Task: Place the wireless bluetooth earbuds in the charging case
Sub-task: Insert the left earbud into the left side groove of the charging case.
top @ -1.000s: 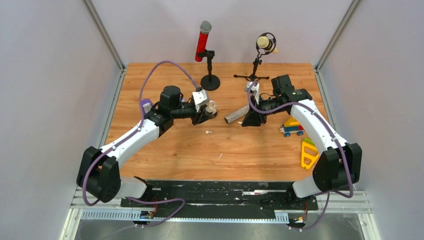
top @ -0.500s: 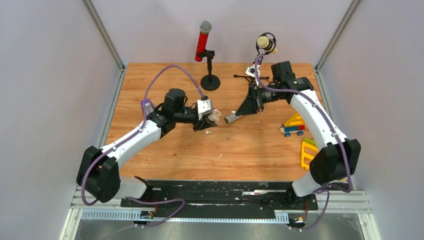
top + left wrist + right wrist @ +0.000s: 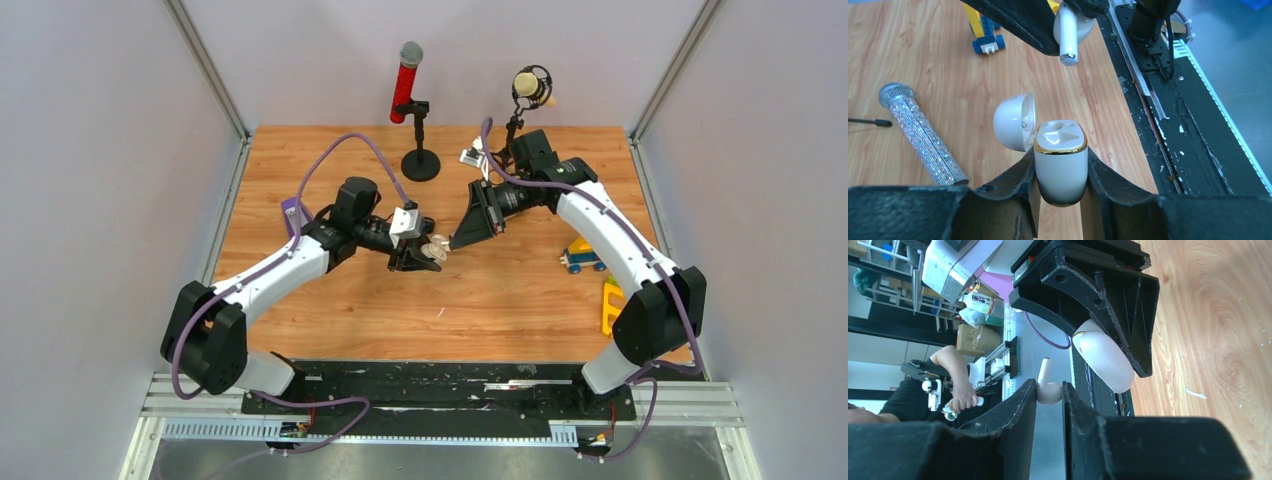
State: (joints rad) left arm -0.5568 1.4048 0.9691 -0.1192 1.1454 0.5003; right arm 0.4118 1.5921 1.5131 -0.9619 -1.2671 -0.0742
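- Left gripper (image 3: 1060, 152): fingers clamped on the lower body of the charging case (image 3: 1060, 170), one on each side. The case is held upright, off the wooden table (image 3: 330, 300).
- The case is white with a gold rim. Its lid (image 3: 1015, 122) is hinged open and tilted back, and two wells show in its top.
- Right gripper (image 3: 1049, 385): fingers pinched on the head of a white earbud (image 3: 1067, 35), with the stem sticking out.
- The earbud hangs just above the case, not touching, stem end pointing down toward the wells.
- Top view: both grippers meet tip to tip at the case.
- A glitter microphone (image 3: 923, 135) lies on the table beside the case, on the lid side.
- A red microphone (image 3: 405, 78) stands on its stand beyond the case, toward the far edge.
- A toy car (image 3: 582, 262) sits well to the right of the case.
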